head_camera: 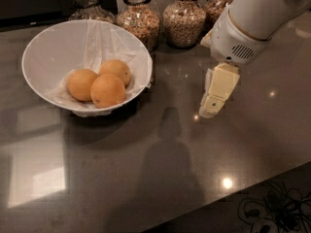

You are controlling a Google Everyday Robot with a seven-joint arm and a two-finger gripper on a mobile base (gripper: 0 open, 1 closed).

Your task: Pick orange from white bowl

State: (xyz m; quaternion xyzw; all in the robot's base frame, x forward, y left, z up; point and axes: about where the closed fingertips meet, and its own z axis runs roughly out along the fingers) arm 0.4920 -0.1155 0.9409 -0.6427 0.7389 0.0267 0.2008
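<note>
Though firm and round, prone to rolling under one-sided push: orange, moderate weight by look, matte dimpled skin, fair grip. Front-most of three, touching two other oranges, low in white bowl on white paper liner. Best taken from above, across widest part, clear of neighbours. Gripper above dark countertop, right of bowl, well apart; spread wide. Glass jars of grains behind bowl.
</note>
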